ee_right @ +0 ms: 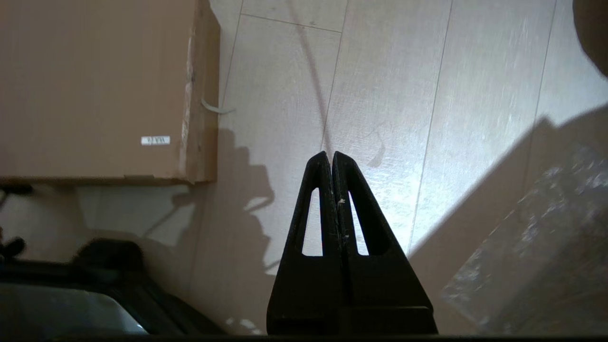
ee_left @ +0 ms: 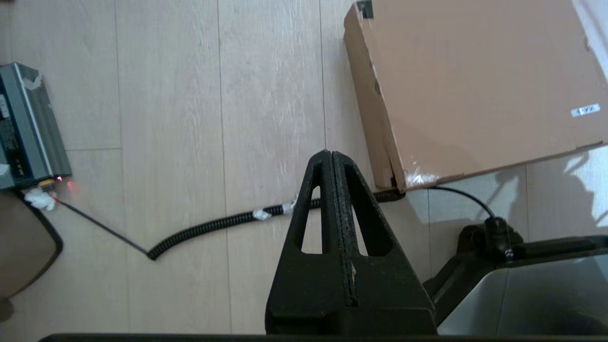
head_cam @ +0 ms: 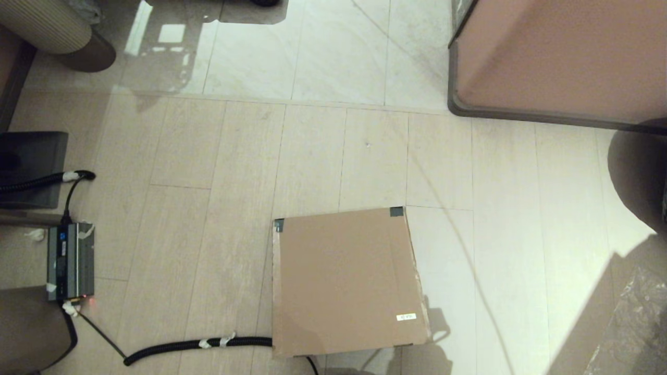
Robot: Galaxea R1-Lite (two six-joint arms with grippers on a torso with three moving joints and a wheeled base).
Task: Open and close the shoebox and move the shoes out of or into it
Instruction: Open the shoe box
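Note:
The brown cardboard shoebox (head_cam: 346, 281) lies on the floor with its lid down flat. Dark tape patches mark its two far corners and a small white label (head_cam: 406, 316) sits near its front right corner. The shoes are hidden. My left gripper (ee_left: 331, 153) hangs shut above the floor, off the shoebox's (ee_left: 470, 80) near left corner, holding nothing. My right gripper (ee_right: 331, 154) is also shut and empty, over bare floor to the right of the shoebox (ee_right: 95, 85). Neither gripper shows in the head view.
A black corrugated cable (head_cam: 198, 344) runs along the floor from a grey power unit (head_cam: 70, 260) to the shoebox's near left corner. A large pinkish-brown block with a dark rim (head_cam: 557, 57) stands at the far right. A plastic-wrapped thing (head_cam: 635, 323) lies at the near right.

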